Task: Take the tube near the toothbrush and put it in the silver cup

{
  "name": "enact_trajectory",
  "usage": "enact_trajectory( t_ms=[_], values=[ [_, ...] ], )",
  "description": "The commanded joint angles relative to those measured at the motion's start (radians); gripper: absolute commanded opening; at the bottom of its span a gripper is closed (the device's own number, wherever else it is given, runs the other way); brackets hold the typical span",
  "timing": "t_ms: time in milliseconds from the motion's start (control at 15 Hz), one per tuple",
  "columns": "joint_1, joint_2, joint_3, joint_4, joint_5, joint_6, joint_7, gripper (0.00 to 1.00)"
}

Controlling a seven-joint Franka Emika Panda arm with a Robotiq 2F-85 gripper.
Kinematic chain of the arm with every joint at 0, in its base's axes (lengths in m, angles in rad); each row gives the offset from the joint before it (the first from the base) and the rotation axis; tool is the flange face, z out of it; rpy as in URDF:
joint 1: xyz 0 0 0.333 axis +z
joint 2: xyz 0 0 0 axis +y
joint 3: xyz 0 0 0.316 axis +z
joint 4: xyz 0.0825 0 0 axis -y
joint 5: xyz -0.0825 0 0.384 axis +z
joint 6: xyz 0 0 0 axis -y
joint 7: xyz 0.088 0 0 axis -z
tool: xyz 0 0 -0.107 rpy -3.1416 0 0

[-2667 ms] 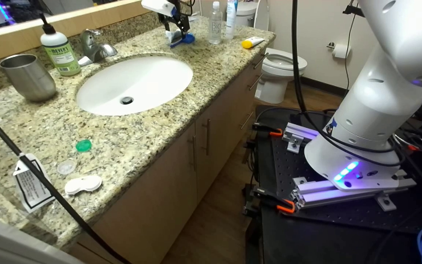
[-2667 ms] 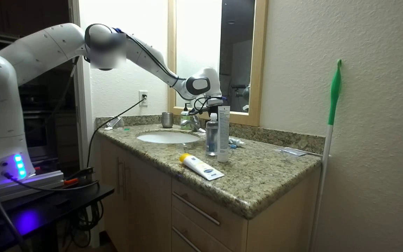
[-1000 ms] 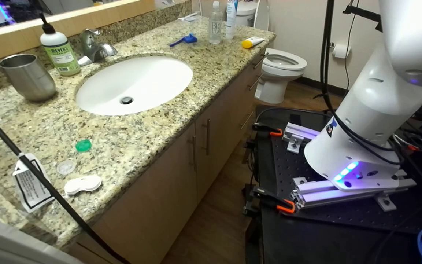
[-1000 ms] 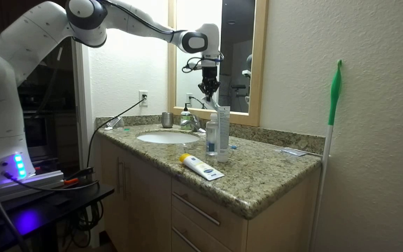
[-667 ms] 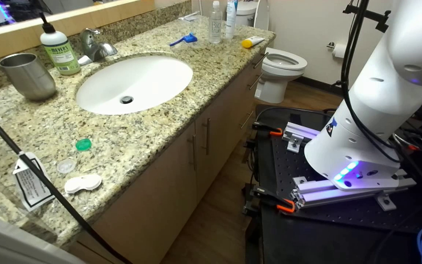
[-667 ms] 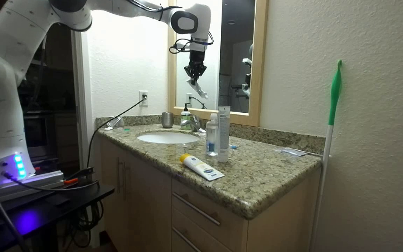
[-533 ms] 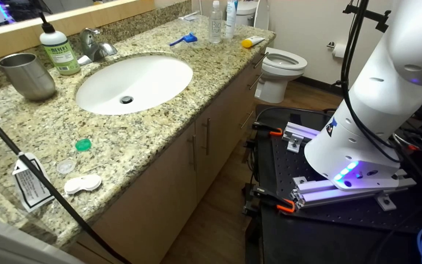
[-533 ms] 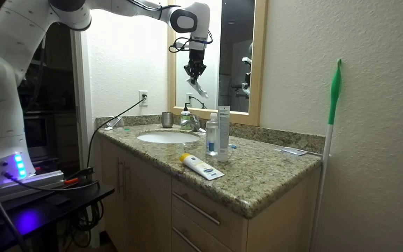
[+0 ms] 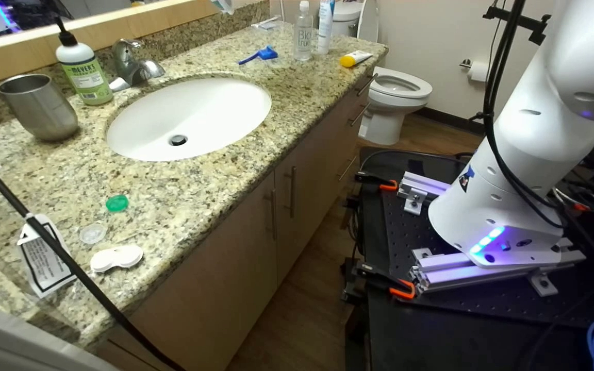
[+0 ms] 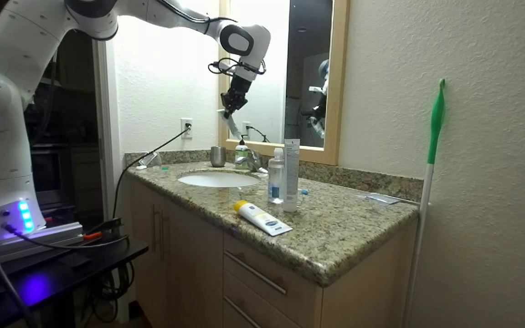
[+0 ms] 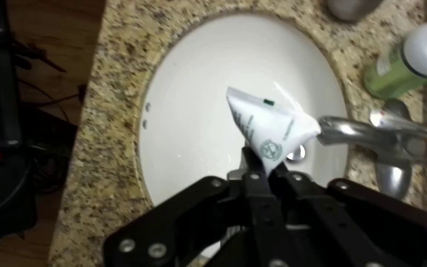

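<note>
1. White tube (image 11: pixel 272 126) hung above the sink (image 11: pixel 191 111), tilted, pinched in our gripper (image 11: pixel 267 168).
2. We judged pickup done; the drop into the silver cup (image 9: pixel 42 111), beside the sink, remained.

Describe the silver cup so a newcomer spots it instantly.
Start at the granite counter with the oval white sink. Right next to the faucet stands a green-and-white pump bottle; beside that, on the side away from the faucet, is the silver cup. Unlike the bottle, it is plain grey metal, shorter, open-topped.
</note>
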Motion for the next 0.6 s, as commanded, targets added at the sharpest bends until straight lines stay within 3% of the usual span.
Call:
enact_trajectory(
  t_ms=[0, 267, 333, 400, 533],
  values=[
    [-0.011, -0.14, 0.023, -0.066, 0.018, -0.23, -0.049, 0.02],
    [0.016, -0.126, -0.012, 0.023, 0.098, -0.537, -0.046, 0.02],
    [0.041, -0.133, -0.032, 0.007, 0.07, -0.45, -0.028, 0.02],
    [0.046, -0.138, -0.037, 0.01, 0.073, -0.472, -0.026, 0.08],
    [0.052, -0.136, -0.045, 0.01, 0.072, -0.467, -0.025, 0.08]
  ],
)
